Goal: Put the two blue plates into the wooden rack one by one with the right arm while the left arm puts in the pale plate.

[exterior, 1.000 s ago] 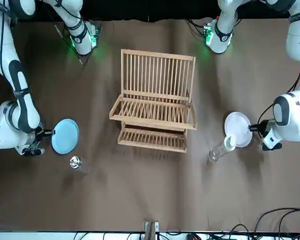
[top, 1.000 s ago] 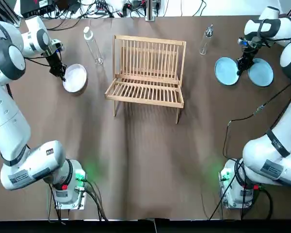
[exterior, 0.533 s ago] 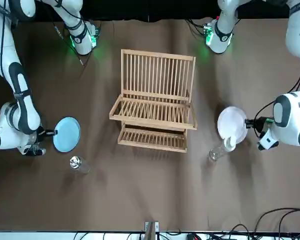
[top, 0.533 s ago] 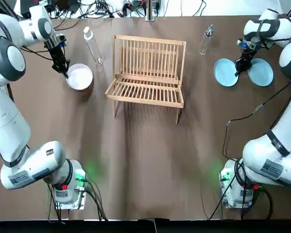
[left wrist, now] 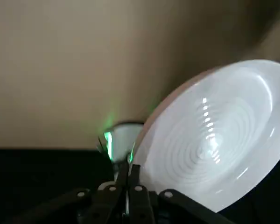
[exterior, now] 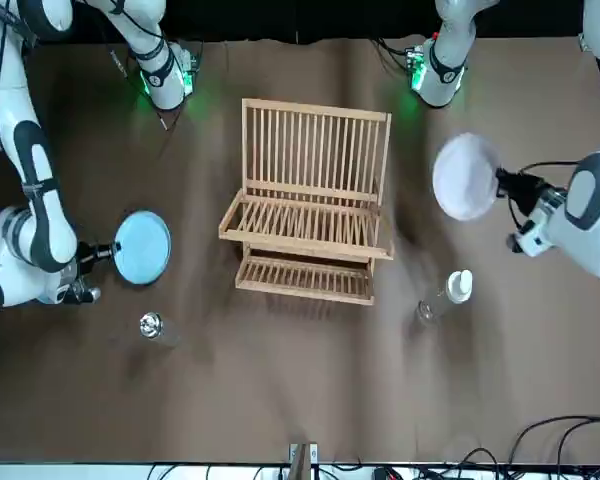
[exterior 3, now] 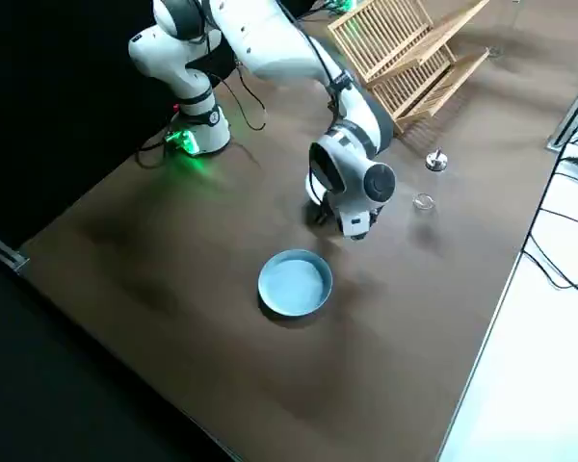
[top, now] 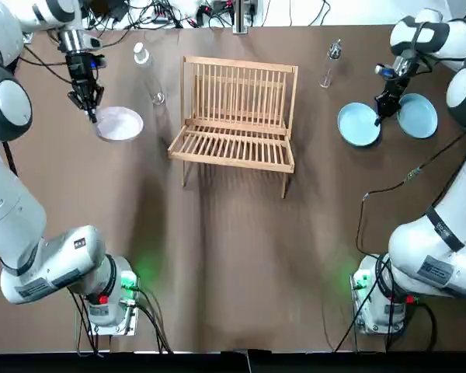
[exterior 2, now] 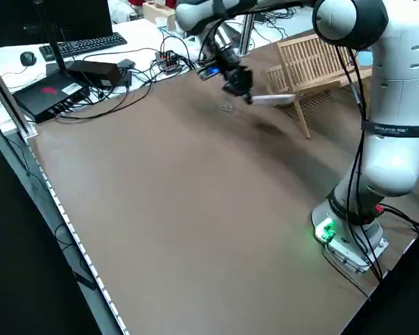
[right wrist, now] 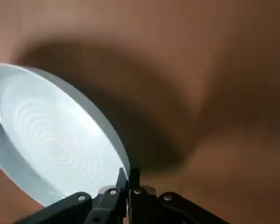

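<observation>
My left gripper [top: 86, 106] is shut on the rim of the pale plate [top: 119, 123], which hangs in the air left of the wooden rack [top: 236, 115]. The left wrist view shows that pale plate [left wrist: 214, 140] tilted above my pinched fingers. My right gripper [top: 382, 109] is shut on the rim of a blue plate [top: 358, 125] to the right of the rack, and this plate [right wrist: 51, 135] sits tilted in its wrist view. The second blue plate [top: 419, 115] lies flat on the table further right. From the front, the pale plate [exterior: 466, 176] and the held blue plate [exterior: 142, 246] flank the rack [exterior: 310, 200].
A tall clear bottle [top: 148, 74] with a white cap stands between the pale plate and the rack. A small clear bottle [top: 330, 64] with a metal top stands beyond the rack's right end. Cables run along the far table edge.
The left gripper has lifted the pale plate off the table and raised it. The right gripper has tipped up its blue plate and drawn it slightly toward the rack.
</observation>
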`<state>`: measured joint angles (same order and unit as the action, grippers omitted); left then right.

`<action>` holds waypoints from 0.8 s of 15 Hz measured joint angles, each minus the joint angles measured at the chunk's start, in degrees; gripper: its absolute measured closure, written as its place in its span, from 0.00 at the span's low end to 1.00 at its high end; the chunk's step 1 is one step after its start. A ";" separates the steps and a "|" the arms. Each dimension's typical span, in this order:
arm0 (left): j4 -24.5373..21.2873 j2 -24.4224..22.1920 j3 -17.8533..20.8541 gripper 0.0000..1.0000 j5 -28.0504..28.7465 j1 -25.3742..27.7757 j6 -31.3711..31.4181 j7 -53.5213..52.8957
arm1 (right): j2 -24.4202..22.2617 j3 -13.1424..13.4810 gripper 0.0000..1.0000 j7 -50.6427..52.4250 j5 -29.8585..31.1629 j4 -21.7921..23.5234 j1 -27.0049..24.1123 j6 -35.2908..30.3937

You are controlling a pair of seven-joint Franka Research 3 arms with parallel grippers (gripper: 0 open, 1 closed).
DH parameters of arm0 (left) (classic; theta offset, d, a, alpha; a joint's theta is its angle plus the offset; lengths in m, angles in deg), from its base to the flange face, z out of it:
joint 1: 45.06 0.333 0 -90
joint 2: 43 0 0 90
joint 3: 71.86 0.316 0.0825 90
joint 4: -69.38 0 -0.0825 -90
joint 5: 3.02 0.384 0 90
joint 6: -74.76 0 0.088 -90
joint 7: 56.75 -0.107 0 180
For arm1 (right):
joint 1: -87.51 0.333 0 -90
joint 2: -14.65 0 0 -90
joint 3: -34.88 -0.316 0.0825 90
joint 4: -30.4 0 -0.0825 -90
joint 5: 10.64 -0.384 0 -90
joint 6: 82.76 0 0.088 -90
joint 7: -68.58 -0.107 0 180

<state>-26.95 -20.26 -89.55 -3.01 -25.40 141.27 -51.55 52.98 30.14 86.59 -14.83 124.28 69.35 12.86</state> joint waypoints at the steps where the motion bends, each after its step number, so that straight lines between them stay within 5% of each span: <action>1: 0.00 -0.14 -2.20 0.96 -1.45 -0.05 -2.60 1.85 | -0.65 0.01 0.97 0.00 0.00 -0.82 -0.01 -3.94; 7: -0.51 -0.13 -10.03 0.96 -17.13 -1.85 -7.27 13.88 | -9.25 -1.09 0.97 -9.15 -1.35 -2.36 1.58 -26.73; 12: -0.58 0.64 -10.12 0.96 -26.69 -4.01 0.77 23.40 | -15.97 -1.64 0.97 -27.87 -8.67 -2.09 8.99 -42.26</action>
<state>-27.53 -19.62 -99.67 -29.70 -29.40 142.04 -28.15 37.00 28.51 58.72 -23.51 122.19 78.35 -29.40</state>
